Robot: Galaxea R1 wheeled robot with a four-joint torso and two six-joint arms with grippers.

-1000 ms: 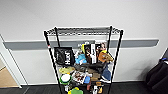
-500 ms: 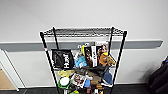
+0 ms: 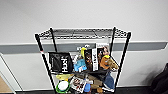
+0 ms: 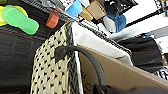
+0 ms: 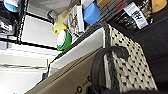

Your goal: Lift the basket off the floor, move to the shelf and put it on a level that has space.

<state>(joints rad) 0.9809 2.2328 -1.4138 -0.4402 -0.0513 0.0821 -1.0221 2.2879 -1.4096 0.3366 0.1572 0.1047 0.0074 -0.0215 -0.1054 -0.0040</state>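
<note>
Looking ahead from above, I face the shelf, a black wire rack standing against a pale wall. Its top level is a flat wire grid joining the four posts, and nothing lies on it. The tier below is crowded: a black bag with white lettering, a blue toy, a few upright books and a brown plush animal. Lower still sit a green-rimmed white disc and more clutter I cannot sort out.

My wrist cameras give what the high view does not. From my left wrist the basket looms close, cream weave with a dark braided rim, white lining, and one black loop handle arching toward the camera. A brown cardboard sheet stands inside it. Beyond it show a green foot-shaped sole and an orange cylinder. From my right wrist I see the basket's other end with its second handle, so two handles in all, one by each wrist. The basket is up beside the rack's cluttered tiers. I cannot tell how far either hand is open, nor whether it grips a handle.
</note>
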